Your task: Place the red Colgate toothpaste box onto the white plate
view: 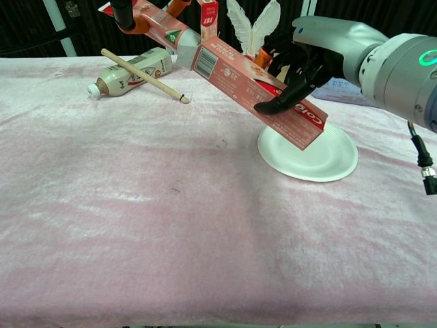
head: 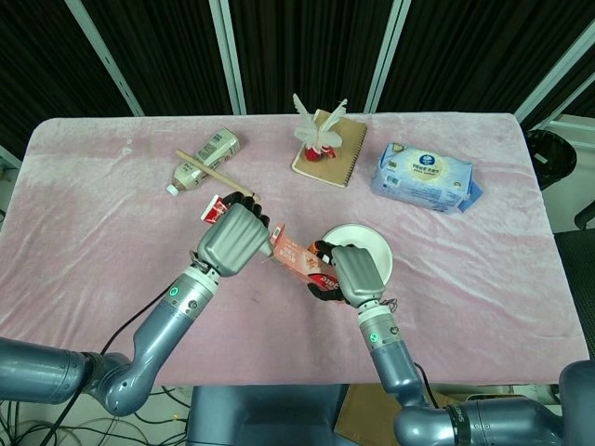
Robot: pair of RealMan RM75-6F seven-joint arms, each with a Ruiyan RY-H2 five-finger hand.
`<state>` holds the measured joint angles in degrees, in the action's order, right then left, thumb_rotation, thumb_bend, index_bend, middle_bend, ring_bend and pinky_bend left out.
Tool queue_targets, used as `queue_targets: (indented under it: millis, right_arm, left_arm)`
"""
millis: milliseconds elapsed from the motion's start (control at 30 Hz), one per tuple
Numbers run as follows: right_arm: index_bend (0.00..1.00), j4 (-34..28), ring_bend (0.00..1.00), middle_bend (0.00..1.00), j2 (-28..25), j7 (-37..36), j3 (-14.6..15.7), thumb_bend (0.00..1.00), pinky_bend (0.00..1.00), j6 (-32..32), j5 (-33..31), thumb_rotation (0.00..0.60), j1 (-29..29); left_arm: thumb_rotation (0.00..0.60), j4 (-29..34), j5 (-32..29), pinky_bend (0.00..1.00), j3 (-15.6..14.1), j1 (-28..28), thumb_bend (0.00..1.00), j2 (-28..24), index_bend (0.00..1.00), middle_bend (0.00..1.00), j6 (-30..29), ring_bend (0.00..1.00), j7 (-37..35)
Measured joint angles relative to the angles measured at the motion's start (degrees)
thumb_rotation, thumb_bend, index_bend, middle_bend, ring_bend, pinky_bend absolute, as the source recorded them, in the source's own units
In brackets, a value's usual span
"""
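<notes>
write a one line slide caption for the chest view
Right hand holds the tilted red Colgate toothpaste box above the white plate.

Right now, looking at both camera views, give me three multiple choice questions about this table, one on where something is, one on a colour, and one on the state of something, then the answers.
1. Where is the wooden stick?
A. Lying across the bottle
B. On the white plate
C. Under the notebook

2. What colour is the wipes pack?
A. Green
B. Blue and white
C. Black

3. What is the state of the red Colgate toothpaste box?
A. Flat on the cloth
B. Upright on the plate
C. Held tilted above the plate

Answers:
1. A, the wooden stick rests across the bottle at the far left.
2. B, the wipes pack is blue and white.
3. C, the right hand grips the red Colgate toothpaste box, its low end over the white plate, while the left hand holds a red toothpaste tube.
</notes>
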<state>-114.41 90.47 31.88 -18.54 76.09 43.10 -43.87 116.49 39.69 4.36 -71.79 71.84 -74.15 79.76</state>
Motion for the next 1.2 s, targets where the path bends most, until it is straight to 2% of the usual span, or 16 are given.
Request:
queue_targets:
  millis: [767,1067,1200]
  right_arm:
    - [0.5,-1.02,0.47,0.56,-1.03,-1.26,-0.24,0.34,0.38,-0.36,0.19,0.6,0.23]
    - [0.5,-1.67,0.47,0.56,-1.44,-2.19,-0.63,0.35,0.38,-0.26,0.5,0.6,0.38]
    - [0.49,-1.84,0.47,0.56,-1.22,-3.43,-1.2,0.35,0.38,0.07,0.48,0.6,0.62]
  left_arm:
    - [0.6,-1.1,0.04,0.46,0.17,-1.37,0.38,1.98,0.52,0.45,-0.59,0.38,2.15]
    - [0.6,-1.54,3.15,0.46,0.41,-3.49,0.38,2.91,0.52,0.45,-0.47,0.38,5.27]
    - [0.6,-1.86,5.85,0.43,0.62,-4.38,0.38,2.95,0.5,0.41,-0.25,0.34,6.09]
